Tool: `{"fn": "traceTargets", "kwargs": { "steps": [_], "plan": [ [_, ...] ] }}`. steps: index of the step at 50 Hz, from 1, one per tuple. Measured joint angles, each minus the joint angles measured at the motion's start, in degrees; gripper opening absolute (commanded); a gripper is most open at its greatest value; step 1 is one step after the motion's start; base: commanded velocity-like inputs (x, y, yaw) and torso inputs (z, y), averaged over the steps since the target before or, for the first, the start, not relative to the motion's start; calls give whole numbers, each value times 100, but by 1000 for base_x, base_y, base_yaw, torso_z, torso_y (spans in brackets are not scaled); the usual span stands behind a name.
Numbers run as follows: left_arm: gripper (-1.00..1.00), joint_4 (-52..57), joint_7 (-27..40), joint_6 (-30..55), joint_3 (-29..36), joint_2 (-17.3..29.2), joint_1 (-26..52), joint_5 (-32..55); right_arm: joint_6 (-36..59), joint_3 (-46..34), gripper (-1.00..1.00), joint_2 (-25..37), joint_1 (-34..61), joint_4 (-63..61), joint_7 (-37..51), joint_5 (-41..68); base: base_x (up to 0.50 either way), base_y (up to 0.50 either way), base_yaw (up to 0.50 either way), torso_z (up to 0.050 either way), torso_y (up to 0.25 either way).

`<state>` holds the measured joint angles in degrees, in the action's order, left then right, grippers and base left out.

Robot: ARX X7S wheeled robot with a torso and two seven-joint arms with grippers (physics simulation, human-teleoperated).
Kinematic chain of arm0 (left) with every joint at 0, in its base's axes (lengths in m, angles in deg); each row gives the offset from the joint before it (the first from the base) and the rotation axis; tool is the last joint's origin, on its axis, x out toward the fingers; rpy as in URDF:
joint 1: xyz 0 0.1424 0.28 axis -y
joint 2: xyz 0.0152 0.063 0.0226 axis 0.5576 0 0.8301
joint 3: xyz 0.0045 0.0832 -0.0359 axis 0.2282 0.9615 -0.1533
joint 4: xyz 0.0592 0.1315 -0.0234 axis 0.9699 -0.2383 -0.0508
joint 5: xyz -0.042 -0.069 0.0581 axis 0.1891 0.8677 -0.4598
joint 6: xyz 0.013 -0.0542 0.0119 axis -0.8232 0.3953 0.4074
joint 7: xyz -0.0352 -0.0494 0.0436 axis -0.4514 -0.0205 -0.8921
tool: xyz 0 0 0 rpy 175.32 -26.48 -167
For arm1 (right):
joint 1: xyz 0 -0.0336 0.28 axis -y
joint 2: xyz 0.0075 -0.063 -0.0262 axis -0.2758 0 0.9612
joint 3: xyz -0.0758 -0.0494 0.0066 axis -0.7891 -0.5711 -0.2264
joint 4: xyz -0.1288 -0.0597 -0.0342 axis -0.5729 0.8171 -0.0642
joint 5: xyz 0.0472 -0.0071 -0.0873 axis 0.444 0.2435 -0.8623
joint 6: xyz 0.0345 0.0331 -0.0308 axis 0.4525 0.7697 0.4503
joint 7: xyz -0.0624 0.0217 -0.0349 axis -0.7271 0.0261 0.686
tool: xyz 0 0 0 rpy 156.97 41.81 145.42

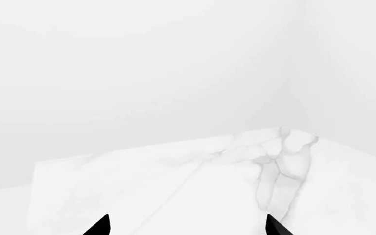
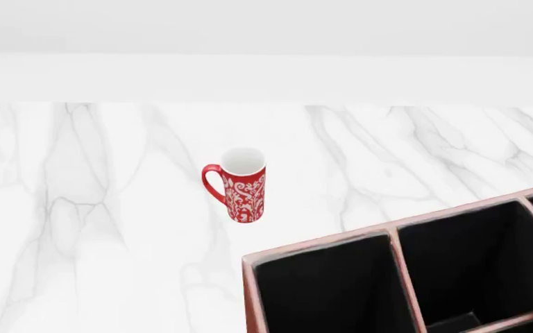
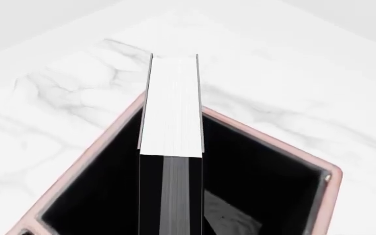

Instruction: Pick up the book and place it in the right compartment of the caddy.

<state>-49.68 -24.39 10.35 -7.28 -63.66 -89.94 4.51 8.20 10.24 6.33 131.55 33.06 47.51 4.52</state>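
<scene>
Marble counter [image 2: 109, 208]; book [image 3: 172, 107] upright in caddy [image 3: 266, 139]

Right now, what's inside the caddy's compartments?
Head view: the caddy's visible sections show only black walls; their floors are cropped. Right wrist view: the book stands upright in one compartment, white page edges up, its lower end hidden. Which compartment cannot be told.

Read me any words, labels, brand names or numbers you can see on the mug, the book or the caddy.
None: no readable text in any view.
Mug: only a white swirl pattern on red, no letters.
Book: white page edges and plain black cover, no title showing.
Caddy: bare pinkish rim and black inside, no label.
</scene>
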Motion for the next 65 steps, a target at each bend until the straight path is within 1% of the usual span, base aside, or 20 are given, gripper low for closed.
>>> {"fn": "traceTargets", "kwargs": {
  "steps": [10,11,44,47,51,55,60,65],
  "plan": [
    [100,-2,-5,-18,-4,-5,-11,3,-51,-117,-100,-13,-48,78,-177,-42,0,0,0,0,1],
    [100,-3,-6,-19,-3,-5,-11,3,-55,-129,100,-11,-53,77,-198,-44,0,0,0,0,10],
    [100,-13,-14,-24,13,8,-14,24,-170,-183,100,44,-52,-71,-453,-126,0,0,0,0,0],
    [100,45,2,62,36,60,-7,48,-360,-273,100,48,-98,-226,-640,-271,0,0,0,0,0],
    [100,316,72,456,160,341,87,171,-801,-460,100,3,-165,-460,-979,-607,0,0,0,0,0],
    [100,604,151,1114,528,848,579,420,-1134,-776,100,-86,-159,-636,-1364,-951,0,0,0,0,0],
    [100,685,142,1965,1306,1414,1743,752,-1443,-1131,100,-300,-116,-800,-1726,-1246,0,0,0,0,0],
    [100,534,48,2671,2105,1762,2954,954,-1647,-1427,100,-531,-67,-884,-1962,-1451,0,0,0,0,0]
  ]
}}
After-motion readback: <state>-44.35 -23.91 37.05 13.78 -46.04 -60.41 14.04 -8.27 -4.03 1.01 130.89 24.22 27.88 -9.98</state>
